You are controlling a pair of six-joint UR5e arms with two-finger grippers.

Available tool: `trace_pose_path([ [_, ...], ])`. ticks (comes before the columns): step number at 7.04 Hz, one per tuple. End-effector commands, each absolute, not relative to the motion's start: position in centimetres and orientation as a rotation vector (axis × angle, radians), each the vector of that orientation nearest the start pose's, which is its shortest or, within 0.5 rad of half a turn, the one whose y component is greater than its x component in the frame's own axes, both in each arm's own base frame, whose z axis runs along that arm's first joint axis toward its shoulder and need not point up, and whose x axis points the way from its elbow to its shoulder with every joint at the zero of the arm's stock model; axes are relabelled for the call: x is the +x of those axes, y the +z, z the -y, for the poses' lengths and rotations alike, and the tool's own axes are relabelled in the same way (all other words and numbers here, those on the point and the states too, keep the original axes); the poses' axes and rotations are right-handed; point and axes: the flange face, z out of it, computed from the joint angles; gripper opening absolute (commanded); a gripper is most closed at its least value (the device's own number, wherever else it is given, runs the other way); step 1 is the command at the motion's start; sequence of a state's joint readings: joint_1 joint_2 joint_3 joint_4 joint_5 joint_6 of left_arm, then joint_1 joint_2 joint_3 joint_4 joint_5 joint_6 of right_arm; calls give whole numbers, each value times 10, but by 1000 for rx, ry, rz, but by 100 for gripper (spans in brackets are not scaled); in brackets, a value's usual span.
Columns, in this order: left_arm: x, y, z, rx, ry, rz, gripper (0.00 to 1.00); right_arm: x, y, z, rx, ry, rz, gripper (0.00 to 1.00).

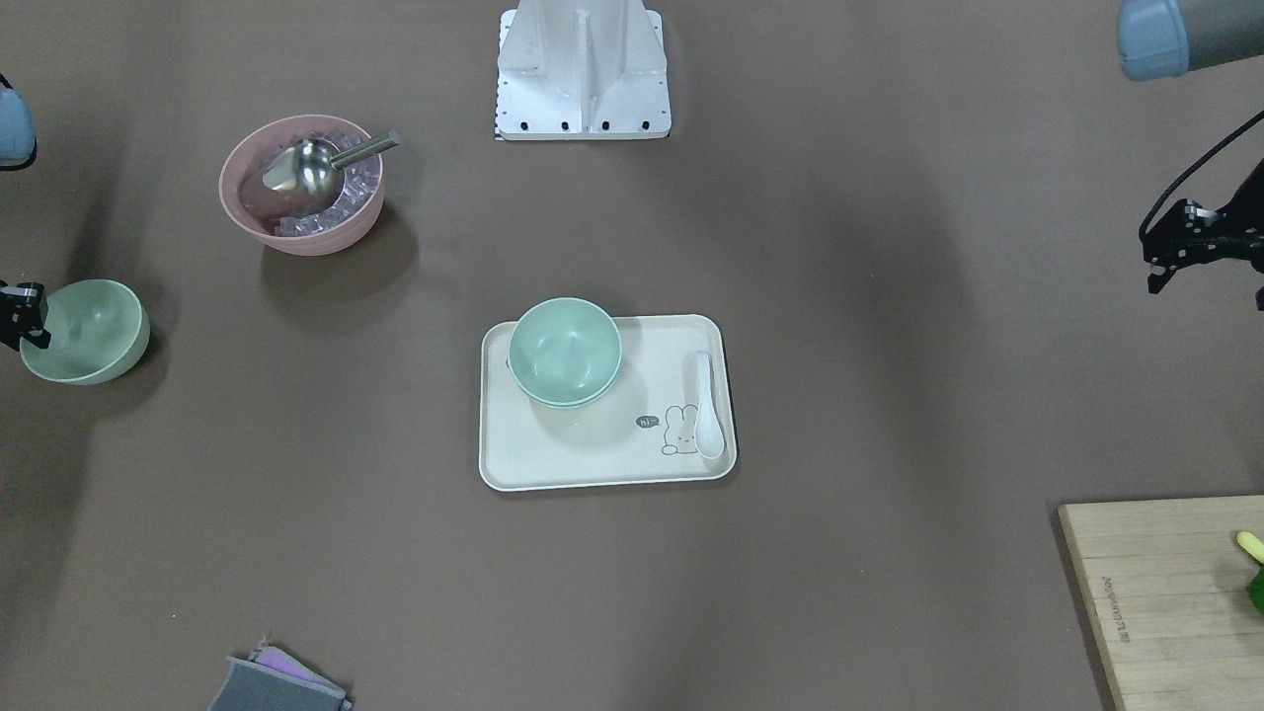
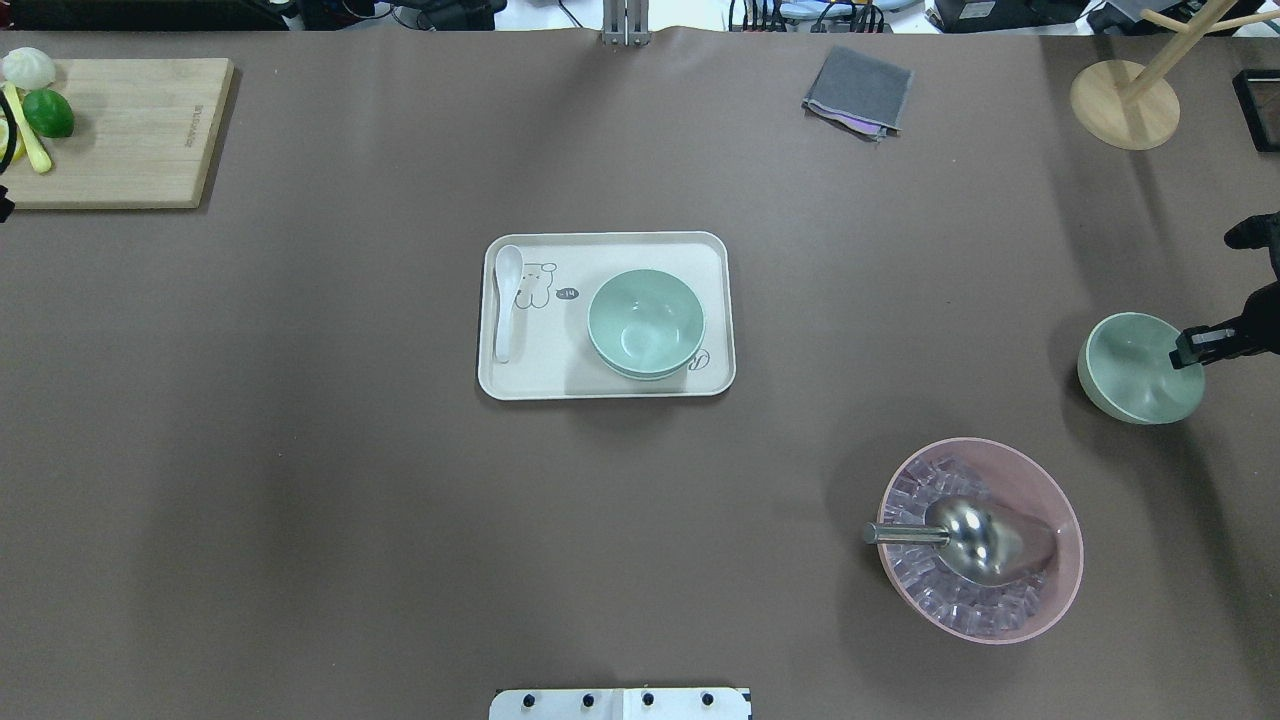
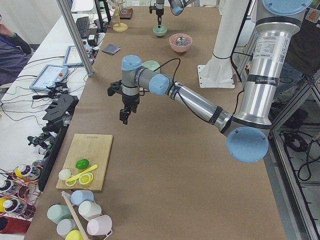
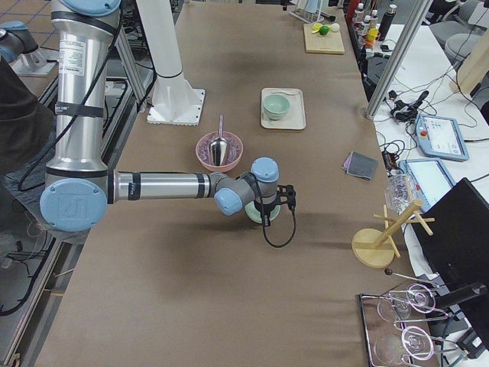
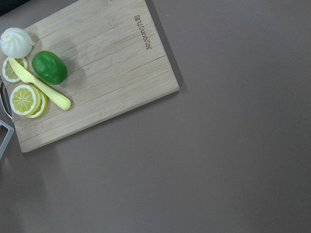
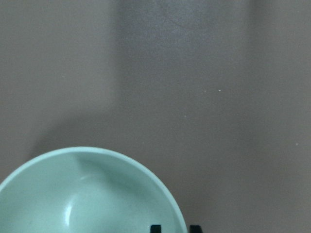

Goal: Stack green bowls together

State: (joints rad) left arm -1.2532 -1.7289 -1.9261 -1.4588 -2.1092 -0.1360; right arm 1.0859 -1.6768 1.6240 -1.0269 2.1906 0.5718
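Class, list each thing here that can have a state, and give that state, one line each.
stacked green bowls, two nested upright on the tray
single green bowl, upright, rim between the right tool's fingers
right tool, closing on the single green bowl
left tool, holding nothing; open
pink bowl, filled with ice, metal scoop inside
white spoon, lying on the tray

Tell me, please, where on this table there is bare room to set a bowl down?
The widest bare patch lies between the cutting board and the tray. Another runs between the tray and the robot base. It is crowded around the pink bowl, the lone green bowl and the right end effector.
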Motion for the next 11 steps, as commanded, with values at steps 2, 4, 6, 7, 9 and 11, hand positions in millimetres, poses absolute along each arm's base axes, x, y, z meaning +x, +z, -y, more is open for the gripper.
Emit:
trace_pose_path([
  [2,89,430,533,261,281,-607,98,-151,634,449,102,-68,755,21],
  [4,89,429,533,264,282,-609,98,-151,626,452,124,-70,751,0],
  [6,75,437,536,240,254,-619,98,-139,601,463,143,-41,777,0],
  [7,54,452,541,217,247,-658,98,-141,570,491,120,-12,771,0],
  [9,-17,507,545,210,331,-637,98,-163,479,541,90,2,755,0],
  [11,-99,607,524,149,354,-626,98,-204,377,561,38,22,754,0],
])
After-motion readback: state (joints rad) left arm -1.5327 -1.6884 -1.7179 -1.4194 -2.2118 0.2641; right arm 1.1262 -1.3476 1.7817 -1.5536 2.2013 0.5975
